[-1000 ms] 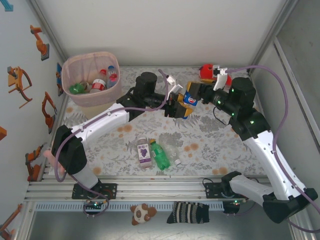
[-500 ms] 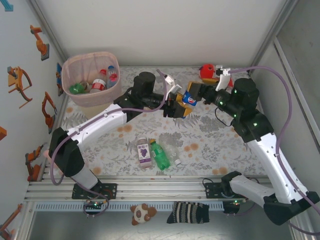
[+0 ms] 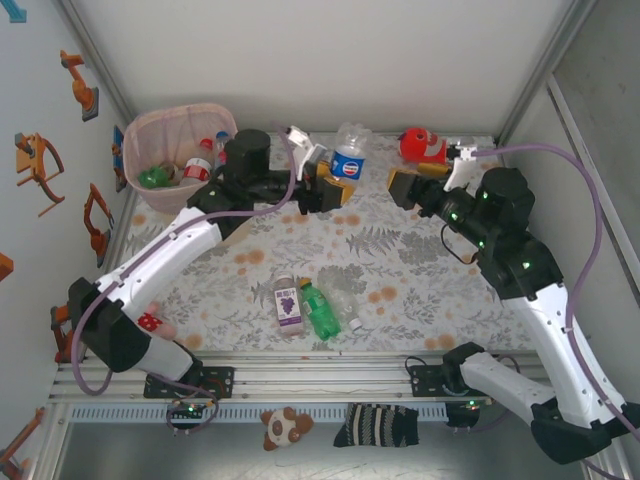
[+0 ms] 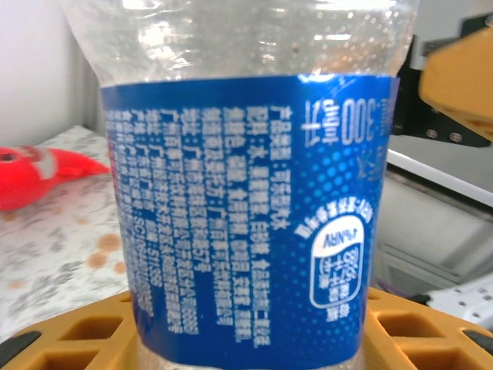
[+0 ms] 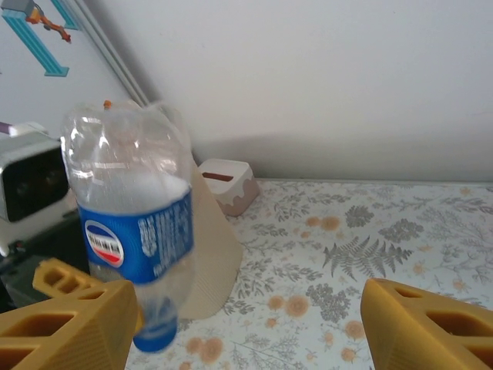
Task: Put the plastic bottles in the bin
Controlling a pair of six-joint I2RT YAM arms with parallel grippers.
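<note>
Gripping: left jaws closed on the blue-label bottle [image 3: 348, 162], held above the bench [image 3: 420, 270], right of the bin [image 3: 140, 125].
Right jaws: open, holding nothing, apart from that bottle.
Bench: purple-label bottle [image 3: 290, 303] and green bottle [image 3: 321, 311] lying side by side.

Top and bottom of the blue-labelled bottle [image 4: 246, 200] beyond the left wrist view's edges.

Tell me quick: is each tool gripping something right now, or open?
Left tool: closed on the blue-labelled bottle.
Right tool: open, holding nothing.
</note>
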